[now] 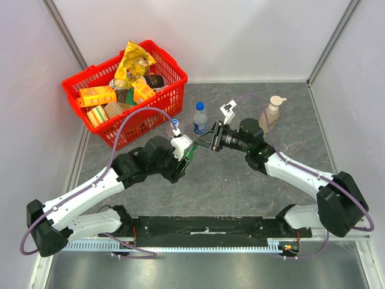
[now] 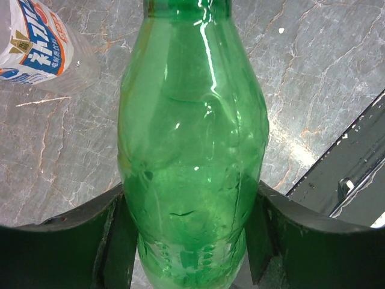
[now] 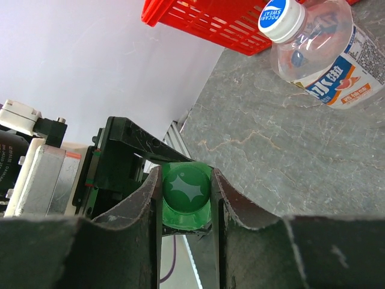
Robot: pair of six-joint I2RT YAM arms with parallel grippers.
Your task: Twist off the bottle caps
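Note:
My left gripper (image 1: 182, 152) (image 2: 192, 232) is shut on the body of the green bottle (image 2: 192, 138), held off the table and tilted with its cap end up. My right gripper (image 1: 207, 143) (image 3: 186, 198) is shut on the bottle's green cap (image 3: 186, 186), one finger on each side. The two grippers face each other over the table's middle. A clear bottle (image 1: 175, 127) with a blue cap (image 3: 281, 18) stands just behind them. A blue-labelled cola bottle (image 1: 200, 120) with a blue cap (image 1: 200, 106) stands to its right.
A red basket (image 1: 168, 102) full of groceries sits at the back left, its rim also in the right wrist view (image 3: 204, 24). A beige pump dispenser (image 1: 272, 112) stands at the back right. White walls close in the grey marble table (image 1: 240, 186).

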